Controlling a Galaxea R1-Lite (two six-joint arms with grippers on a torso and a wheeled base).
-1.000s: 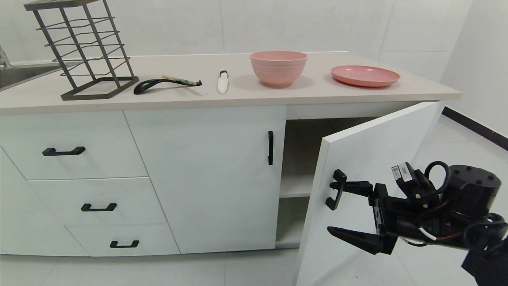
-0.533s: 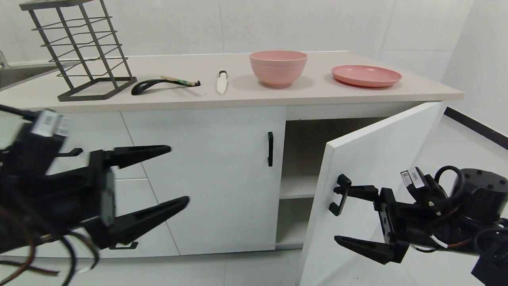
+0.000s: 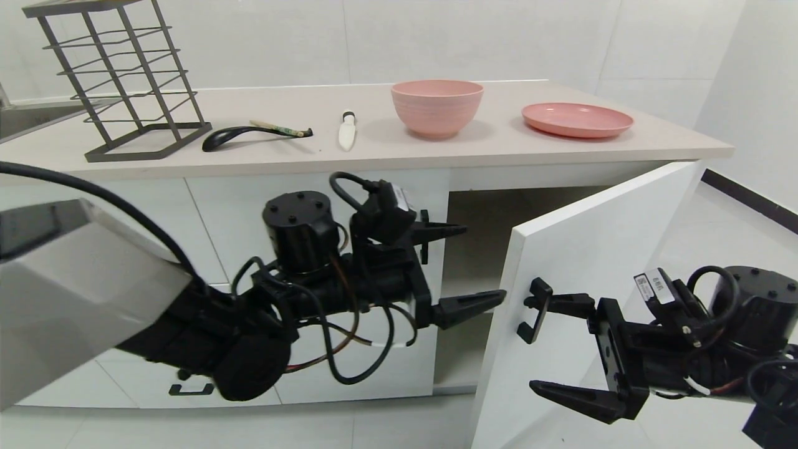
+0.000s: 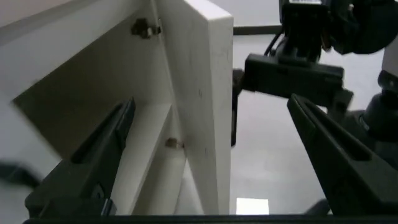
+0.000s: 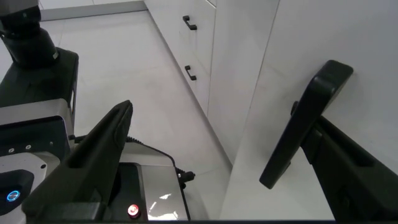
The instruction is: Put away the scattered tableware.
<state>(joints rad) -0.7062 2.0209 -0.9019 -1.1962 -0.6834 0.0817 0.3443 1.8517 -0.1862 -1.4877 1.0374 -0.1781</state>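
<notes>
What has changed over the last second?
The left gripper swung in from the left, open, up to the free edge of the cabinet door. The right gripper stays open at the door handle; bowl and plate stay on the counter.

- The beige countertop [image 3: 474, 149] runs left to right above white cabinets.
- A black wire rack [image 3: 118, 81] stands upright at its left end.
- Right of the rack lies a black spoon [image 3: 227, 135], with chopsticks [image 3: 280, 128] at its handle.
- Right of these lies a small white utensil [image 3: 346, 132].
- A pink bowl [image 3: 437, 106] stands right of the middle.
- A pink plate [image 3: 576, 118] lies near the right end.
</notes>
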